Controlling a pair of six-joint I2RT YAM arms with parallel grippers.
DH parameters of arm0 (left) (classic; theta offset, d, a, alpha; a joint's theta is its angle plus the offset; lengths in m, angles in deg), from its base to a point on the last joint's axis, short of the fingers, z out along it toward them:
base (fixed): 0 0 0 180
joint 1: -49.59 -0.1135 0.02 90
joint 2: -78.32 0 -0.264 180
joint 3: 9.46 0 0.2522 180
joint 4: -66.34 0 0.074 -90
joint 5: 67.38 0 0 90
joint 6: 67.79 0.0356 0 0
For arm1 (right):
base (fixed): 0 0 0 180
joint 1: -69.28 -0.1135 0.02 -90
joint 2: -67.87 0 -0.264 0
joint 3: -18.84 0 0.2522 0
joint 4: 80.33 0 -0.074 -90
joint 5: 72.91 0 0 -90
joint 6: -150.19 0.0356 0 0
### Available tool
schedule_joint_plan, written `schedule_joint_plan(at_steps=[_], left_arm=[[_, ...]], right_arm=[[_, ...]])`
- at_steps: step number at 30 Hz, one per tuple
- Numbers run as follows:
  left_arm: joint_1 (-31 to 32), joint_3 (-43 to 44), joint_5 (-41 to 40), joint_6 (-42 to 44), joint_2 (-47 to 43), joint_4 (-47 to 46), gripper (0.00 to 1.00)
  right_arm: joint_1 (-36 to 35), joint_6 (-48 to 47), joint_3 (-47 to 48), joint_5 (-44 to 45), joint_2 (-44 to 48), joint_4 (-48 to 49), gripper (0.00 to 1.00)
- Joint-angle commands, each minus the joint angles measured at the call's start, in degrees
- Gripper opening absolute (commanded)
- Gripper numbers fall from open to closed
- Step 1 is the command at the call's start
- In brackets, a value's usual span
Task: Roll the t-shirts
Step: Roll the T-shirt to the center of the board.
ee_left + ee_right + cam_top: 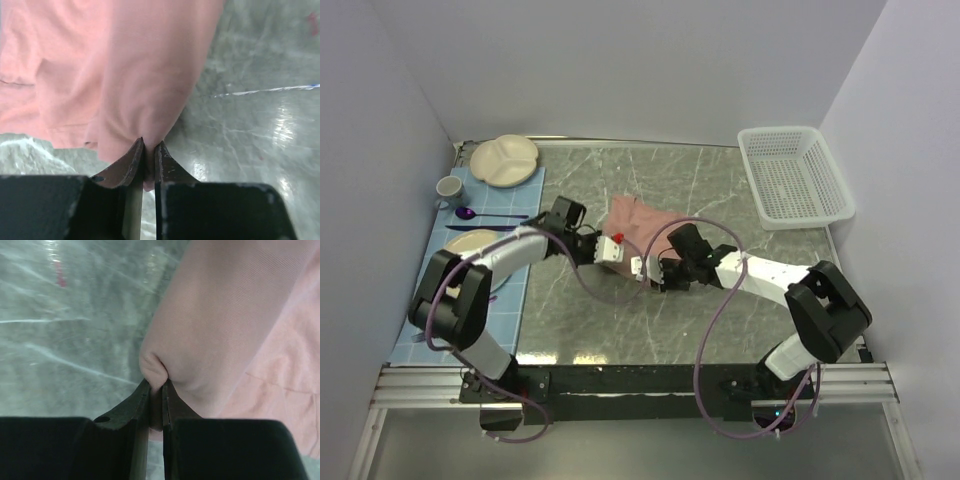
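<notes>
A dusty-pink t-shirt (638, 220) lies bunched in the middle of the grey marble table. My left gripper (612, 250) is at its near left edge and my right gripper (656, 272) at its near right edge. In the left wrist view the left gripper (149, 143) is shut on a fold of the t-shirt (125, 65), with cloth pinched between the jaws. In the right wrist view the right gripper (156, 382) is likewise shut on a puckered corner of the t-shirt (240, 315). The arms hide the shirt's near part from above.
A white plastic basket (794, 177) stands at the back right. On a blue mat (525, 290) along the left side are a divided plate (504, 160), a cup (450, 188), a purple spoon (480, 214) and a second plate (470, 242). Walls close in left, back and right.
</notes>
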State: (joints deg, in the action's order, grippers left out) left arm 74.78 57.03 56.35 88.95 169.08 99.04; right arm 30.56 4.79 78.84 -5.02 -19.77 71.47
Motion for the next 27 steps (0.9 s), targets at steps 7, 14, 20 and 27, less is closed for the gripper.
schedule_joint_plan(at_steps=[7, 14, 20, 27], left_arm=[[-1.2, 20.3, 15.4, 8.8, 9.2, 49.3, 0.07], [0.9, 27.9, 18.5, 8.8, 16.5, 59.4, 0.07], [0.9, 30.5, 17.2, 4.4, 24.0, 56.0, 0.08], [-0.8, 36.3, 16.9, -2.4, 30.6, 50.2, 0.08]], right_arm=[[1.2, 12.2, 5.3, -15.6, 5.6, -15.4, 0.09], [4.7, 16.0, 6.5, -23.9, 3.4, -23.9, 0.09], [11.1, 12.6, 13.0, -29.0, -6.5, -32.0, 0.11], [14.2, 10.8, 16.1, -29.0, -12.7, -32.9, 0.11]])
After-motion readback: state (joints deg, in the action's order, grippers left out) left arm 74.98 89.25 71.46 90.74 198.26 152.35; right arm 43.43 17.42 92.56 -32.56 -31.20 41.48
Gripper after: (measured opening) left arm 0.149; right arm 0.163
